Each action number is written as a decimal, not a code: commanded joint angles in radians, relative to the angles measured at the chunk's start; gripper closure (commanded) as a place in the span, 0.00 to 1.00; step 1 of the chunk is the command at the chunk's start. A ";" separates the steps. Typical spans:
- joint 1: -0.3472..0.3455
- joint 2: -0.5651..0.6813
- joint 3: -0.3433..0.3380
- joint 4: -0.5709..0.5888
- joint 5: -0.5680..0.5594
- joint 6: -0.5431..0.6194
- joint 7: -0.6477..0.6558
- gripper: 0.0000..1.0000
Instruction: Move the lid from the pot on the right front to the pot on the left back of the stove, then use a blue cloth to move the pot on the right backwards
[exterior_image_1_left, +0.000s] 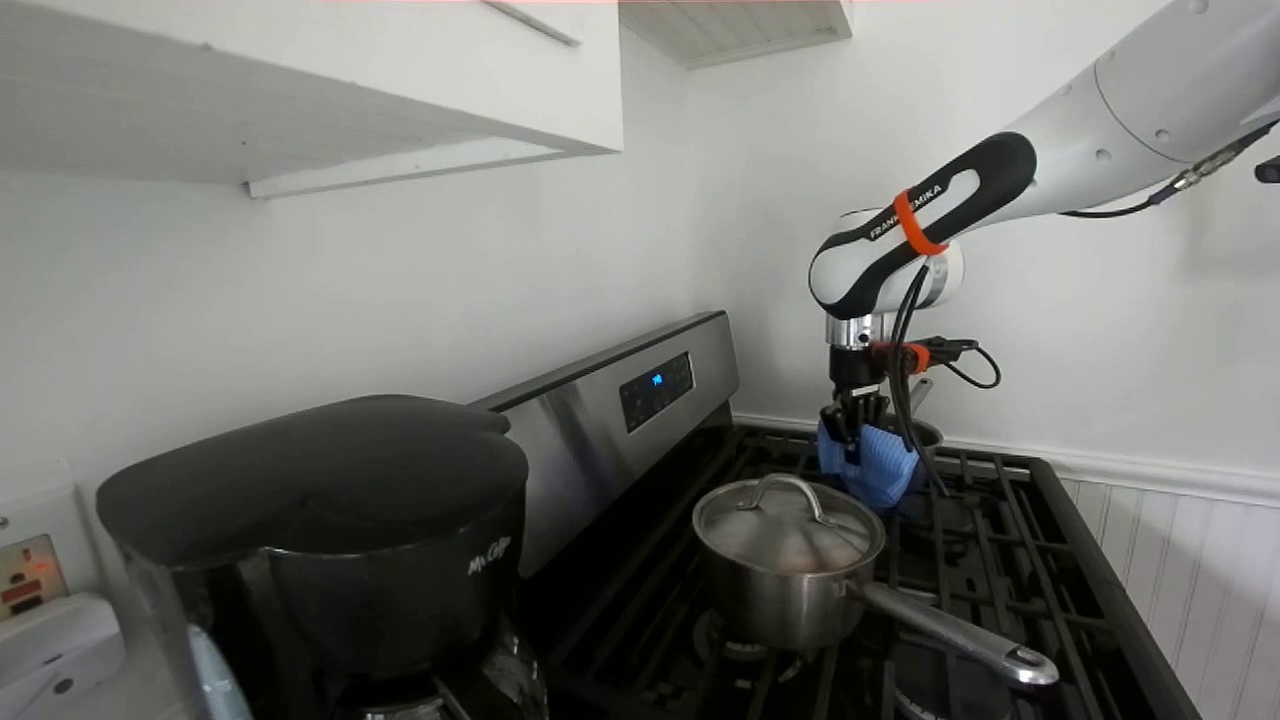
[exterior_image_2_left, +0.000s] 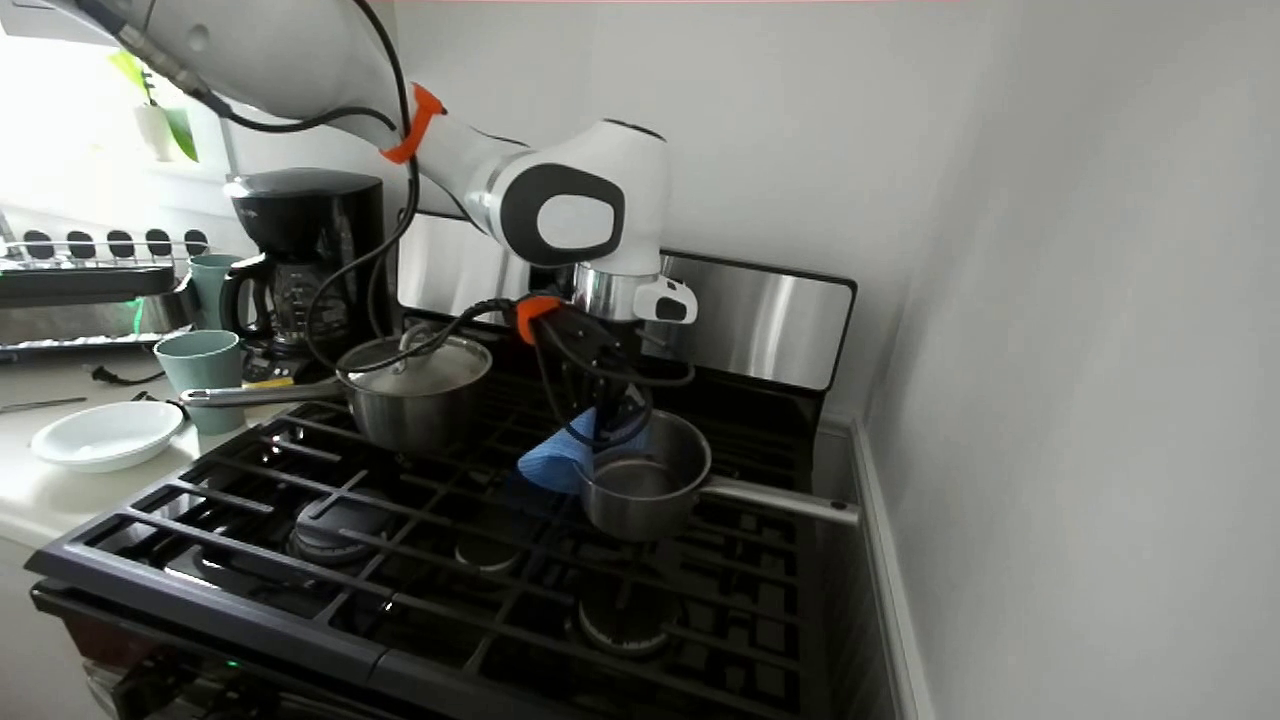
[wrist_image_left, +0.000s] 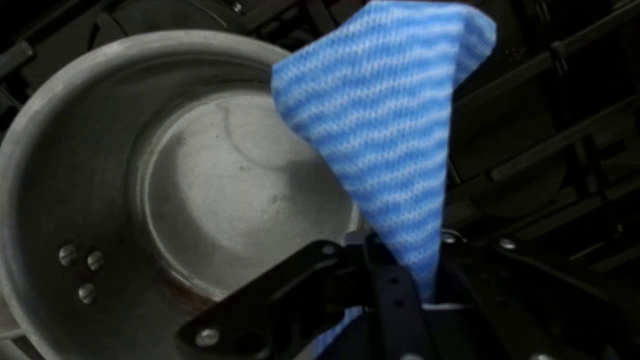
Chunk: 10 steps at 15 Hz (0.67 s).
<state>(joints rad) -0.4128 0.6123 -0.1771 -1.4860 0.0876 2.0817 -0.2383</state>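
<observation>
The glass-and-metal lid (exterior_image_1_left: 775, 530) sits on the steel pot (exterior_image_1_left: 770, 605) at the left back of the stove; the lid (exterior_image_2_left: 432, 365) also shows in an exterior view. A lidless steel pot (exterior_image_2_left: 640, 515) stands at the right back, its handle toward the side wall; its inner wall (wrist_image_left: 55, 150) fills the left of the wrist view. My gripper (wrist_image_left: 405, 250) is shut on the blue striped cloth (wrist_image_left: 380, 110), pointing down at this pot's rim. The cloth (exterior_image_2_left: 553, 463) drapes over the rim and outside it. Whether the rim is between the fingers is hidden.
A black coffee maker (exterior_image_1_left: 310, 510) stands beside the stove. A green cup (exterior_image_2_left: 203, 365) and a white bowl (exterior_image_2_left: 108, 437) stand on the counter (exterior_image_2_left: 25, 490). The stove's back panel (exterior_image_2_left: 760, 320) and side wall are close to the lidless pot. Black grates (exterior_image_2_left: 400, 545) cover the stove.
</observation>
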 joint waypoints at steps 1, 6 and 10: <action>0.001 0.025 0.016 0.091 -0.003 -0.017 -0.012 0.98; -0.001 0.020 0.019 0.061 0.000 -0.005 -0.003 0.93; -0.003 0.050 0.023 0.107 0.008 -0.029 0.008 0.98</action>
<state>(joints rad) -0.4123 0.6348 -0.1590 -1.4302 0.0887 2.0778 -0.2405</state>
